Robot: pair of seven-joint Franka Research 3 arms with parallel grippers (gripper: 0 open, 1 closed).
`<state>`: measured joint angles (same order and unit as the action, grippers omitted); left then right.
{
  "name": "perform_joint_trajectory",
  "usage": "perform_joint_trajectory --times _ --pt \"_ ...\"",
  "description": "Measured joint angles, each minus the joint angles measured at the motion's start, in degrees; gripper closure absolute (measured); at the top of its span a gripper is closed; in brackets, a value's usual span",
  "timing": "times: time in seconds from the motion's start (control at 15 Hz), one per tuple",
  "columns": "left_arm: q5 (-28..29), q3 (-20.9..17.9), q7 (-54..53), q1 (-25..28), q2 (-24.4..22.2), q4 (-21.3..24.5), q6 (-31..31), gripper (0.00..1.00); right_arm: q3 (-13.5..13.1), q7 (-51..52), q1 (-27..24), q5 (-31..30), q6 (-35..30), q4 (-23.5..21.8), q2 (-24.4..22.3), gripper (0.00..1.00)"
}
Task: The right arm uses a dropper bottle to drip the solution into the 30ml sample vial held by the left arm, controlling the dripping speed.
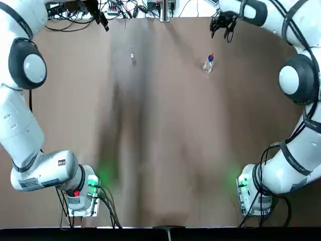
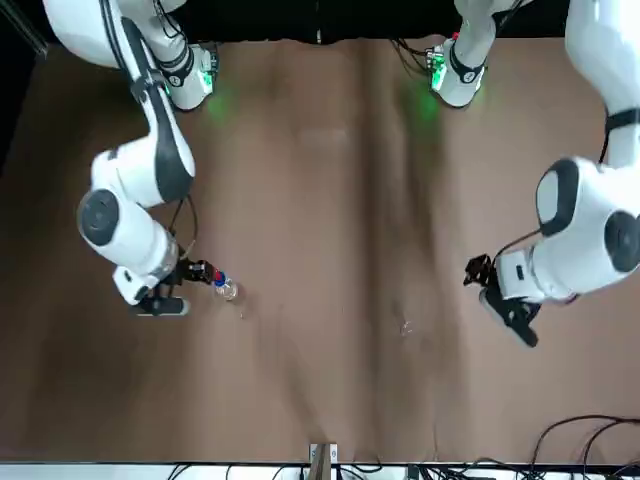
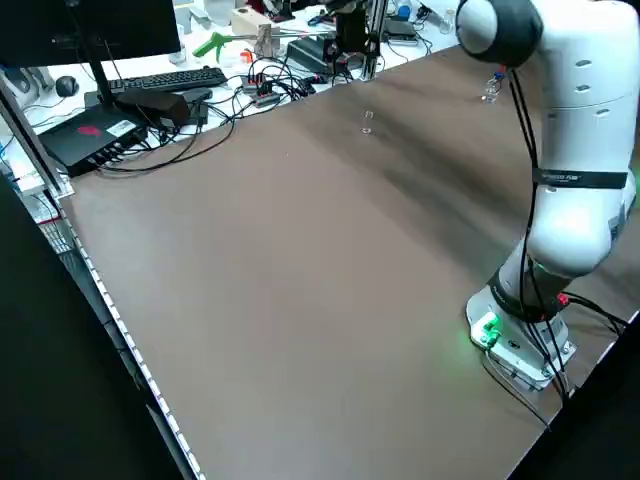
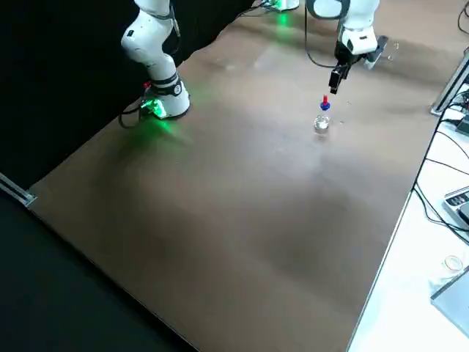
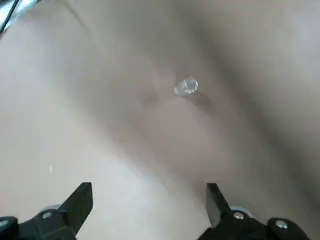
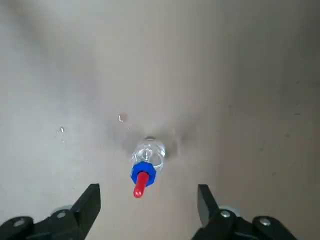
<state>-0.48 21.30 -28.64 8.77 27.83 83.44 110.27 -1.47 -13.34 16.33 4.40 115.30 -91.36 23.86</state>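
Both pincers open wide and holding nothing

The right pincer (image 6: 145, 200) hangs well above the dropper bottle (image 6: 146, 159), fingers spread on each side and not touching it. The left pincer (image 5: 149, 202) is wide open too, with the tiny sample vial (image 5: 186, 86) standing out in front of it on the brown table (image 1: 165, 130). The clear vial is hard to see. Tangled cables (image 3: 250, 85) lie past the table's far edge.
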Motion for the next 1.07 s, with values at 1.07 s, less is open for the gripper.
perform_joint_trajectory --times 1.07 --pt "4.77 -0.06 37.57 1.59 -19.05 3.97 -19.47 0.00 -0.42 14.66 -11.61 -0.14 -29.73 0.71 -26.90 0.01"
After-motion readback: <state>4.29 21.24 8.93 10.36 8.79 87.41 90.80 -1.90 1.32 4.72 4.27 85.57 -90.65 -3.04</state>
